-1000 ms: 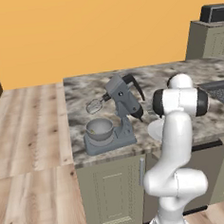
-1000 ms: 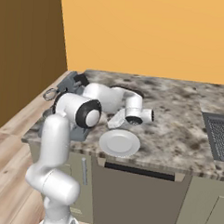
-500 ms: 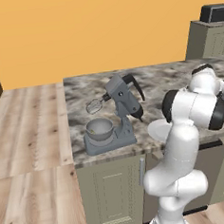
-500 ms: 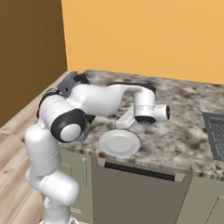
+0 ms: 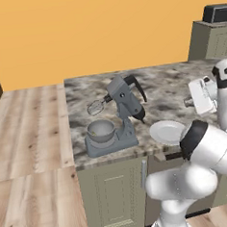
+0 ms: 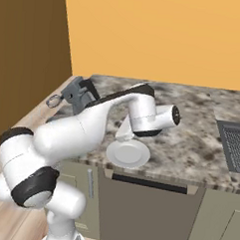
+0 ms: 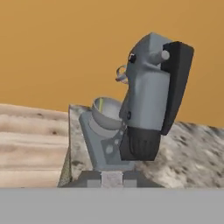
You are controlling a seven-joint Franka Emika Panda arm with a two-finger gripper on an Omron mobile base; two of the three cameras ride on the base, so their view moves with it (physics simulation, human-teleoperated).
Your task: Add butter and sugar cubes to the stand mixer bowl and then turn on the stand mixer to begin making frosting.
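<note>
The grey stand mixer stands at the left end of the stone counter, head tilted up and wire whisk raised. The metal stand mixer bowl sits on its base, and a yellowish sliver shows inside it. My gripper hovers right of the mixer, above the counter, pointing toward it. In the hand view the mixer's back faces me and the gripper is shut, with nothing visibly held. In the right base view my arm covers most of the mixer. No loose butter or sugar cubes are in view.
A flat white plate lies near the counter's front edge, between the mixer and my hand. A dark grate sits at the counter's right end. A tall cabinet with a dark appliance stands at the far right. Wood floor lies left of the counter.
The elbow and upper arm have swung from above the counter down in front of it. The hand has stayed over the plate area. The gripper stays shut.
</note>
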